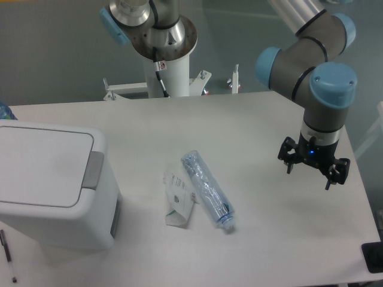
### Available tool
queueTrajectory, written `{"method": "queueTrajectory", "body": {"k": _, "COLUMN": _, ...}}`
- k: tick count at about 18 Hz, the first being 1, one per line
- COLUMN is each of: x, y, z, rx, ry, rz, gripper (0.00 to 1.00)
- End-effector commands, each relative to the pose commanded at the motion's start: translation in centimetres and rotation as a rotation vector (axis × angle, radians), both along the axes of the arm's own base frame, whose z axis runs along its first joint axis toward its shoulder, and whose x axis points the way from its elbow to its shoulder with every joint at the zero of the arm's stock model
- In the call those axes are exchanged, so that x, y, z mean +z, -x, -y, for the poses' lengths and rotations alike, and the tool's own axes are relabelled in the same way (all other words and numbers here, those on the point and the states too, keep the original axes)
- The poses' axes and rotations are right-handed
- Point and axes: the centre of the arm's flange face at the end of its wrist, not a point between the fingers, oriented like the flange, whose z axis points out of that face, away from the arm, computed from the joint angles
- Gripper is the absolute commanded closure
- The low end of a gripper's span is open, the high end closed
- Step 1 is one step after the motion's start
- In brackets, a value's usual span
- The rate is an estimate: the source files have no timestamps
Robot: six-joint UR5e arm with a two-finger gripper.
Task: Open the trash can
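While the lid lies flat and shut, the trash can [51,185] is seen at nine o'clock on the surface [257,119] in the fixed camera view, well apart from the pincer [312,165], which hangs spread and empty at three o'clock. The bin is judged stiff, smooth-walled and light; no hold is needed, only a downward press on the grey push tab [92,170]. A crushed plastic bottle [207,190] and a paper carton [178,200] lie between.
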Motion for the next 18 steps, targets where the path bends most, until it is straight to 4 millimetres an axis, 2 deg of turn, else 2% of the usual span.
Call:
{"method": "queueTrajectory", "body": {"k": 5, "x": 0.5, "y": -0.7, "z": -0.8, "rx": 0.042, "ry": -0.031, "rz": 0.013, "gripper": 0.0}}
{"method": "queueTrajectory", "body": {"k": 7, "x": 0.8, "y": -1.5, "z": -1.8, "rx": 0.092, "ry": -0.063, "rz": 0.031, "gripper": 0.0}}
{"method": "queueTrajectory", "body": {"k": 14, "x": 2.1, "y": -6.3, "z": -7.3, "rx": 0.367, "ry": -0.206, "rz": 0.156, "gripper": 0.0}}
{"method": "queueTrajectory", "body": {"k": 18, "x": 3.5, "y": -8.6, "z": -8.8, "rx": 0.432, "ry": -0.272, "rz": 0.219, "gripper": 0.0}}
